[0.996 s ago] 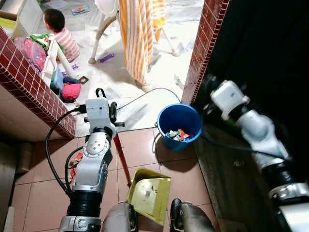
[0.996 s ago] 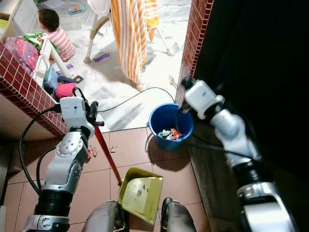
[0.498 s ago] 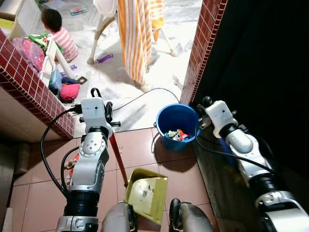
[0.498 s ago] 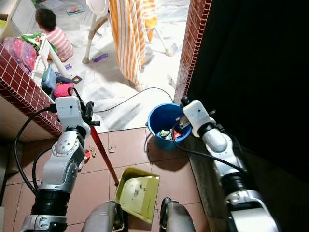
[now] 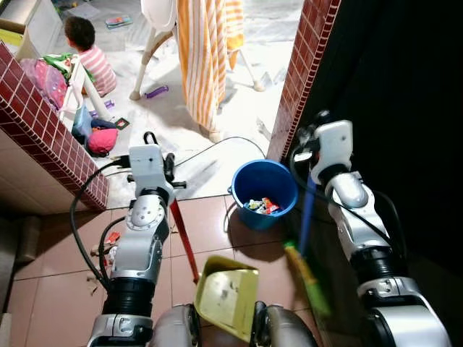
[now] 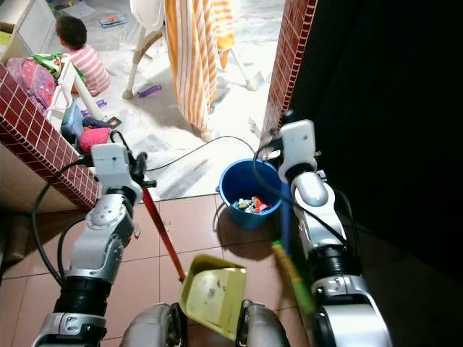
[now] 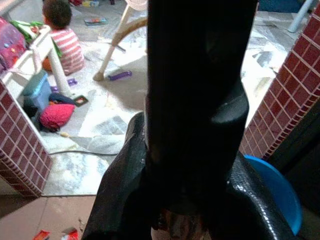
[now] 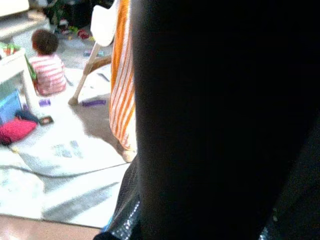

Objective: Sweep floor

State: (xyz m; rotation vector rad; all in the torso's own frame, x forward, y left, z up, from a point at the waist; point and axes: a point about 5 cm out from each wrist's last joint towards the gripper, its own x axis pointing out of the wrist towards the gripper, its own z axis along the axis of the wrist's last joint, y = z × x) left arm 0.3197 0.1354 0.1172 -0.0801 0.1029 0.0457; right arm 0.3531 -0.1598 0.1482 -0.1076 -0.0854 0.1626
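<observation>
Reddish-brown floor tiles point(image 5: 51, 289) are seen underfoot, giving way to pale marbled flooring beyond a doorway framed by red-tiled wall ends point(image 5: 43, 137). At the threshold a blue bucket point(image 5: 264, 191) stands on the tiles, with small colourful scraps lying inside it. A yellow-green dustpan point(image 5: 228, 296) rests on the floor near the robot's feet, and its red handle point(image 5: 183, 238) rises up to the left tool point(image 5: 168, 186), which is closed around the handle's upper end; in the left wrist view the black fingers point(image 7: 195, 100) are seen wrapped about it. A few red scraps point(image 7: 55, 234) lie on the tiles beside the left arm.

The right tool point(image 5: 307, 155) is raised beside the bucket's right rim, against the dark wall, and is clamped on the blue shaft of a broom point(image 5: 304, 253), whose green bristle end is blurred low near the dustpan's right edge. The right wrist view is largely blocked by dark fingers point(image 8: 200, 125).

On the pale floor beyond, a child in a striped shirt point(image 5: 90, 54) sits near pink bags point(image 5: 101, 141), an orange-striped cloth point(image 5: 206, 50) hangs down, and a black cable point(image 5: 217, 144) runs across the floor.
</observation>
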